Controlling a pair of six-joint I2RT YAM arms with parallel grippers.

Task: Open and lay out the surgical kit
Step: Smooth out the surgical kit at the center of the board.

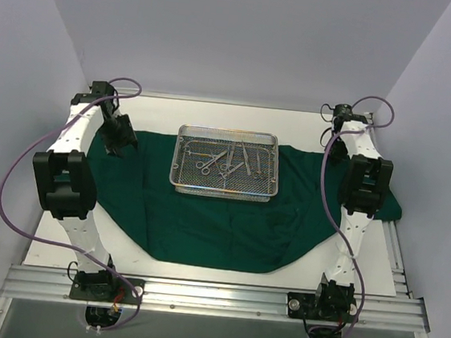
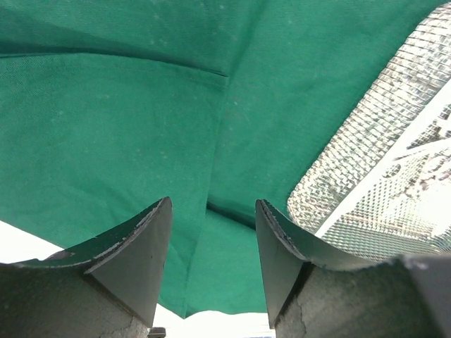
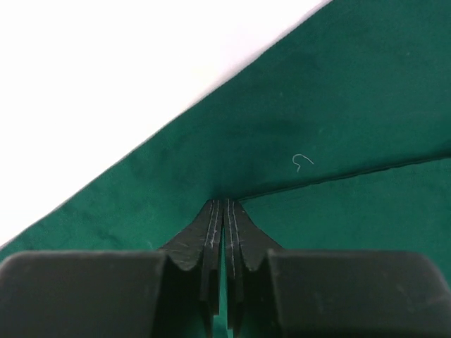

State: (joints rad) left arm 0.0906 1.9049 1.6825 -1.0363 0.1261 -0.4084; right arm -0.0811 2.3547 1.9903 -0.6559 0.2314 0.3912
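The dark green cloth [image 1: 219, 225] lies spread out on the white table. The silver wire-mesh tray [image 1: 221, 193] stands on its far middle and holds steel scissors [image 1: 230, 163] and slim instruments [image 1: 252, 162]. My left gripper [image 1: 119, 148] is open and empty just above the cloth's left part [image 2: 106, 120], with the tray's corner [image 2: 366, 148] to its right; in its wrist view the gripper [image 2: 213, 204] shows cloth between the jaws. My right gripper [image 1: 336, 155] is at the cloth's far right. In its wrist view the gripper [image 3: 224, 203] is shut on a fold of the cloth [image 3: 338, 105].
The bare white table [image 1: 73, 234] shows around the cloth's front and left edges. An aluminium rail [image 1: 212, 297] with both arm bases runs along the near edge. White walls close in the left, right and back sides.
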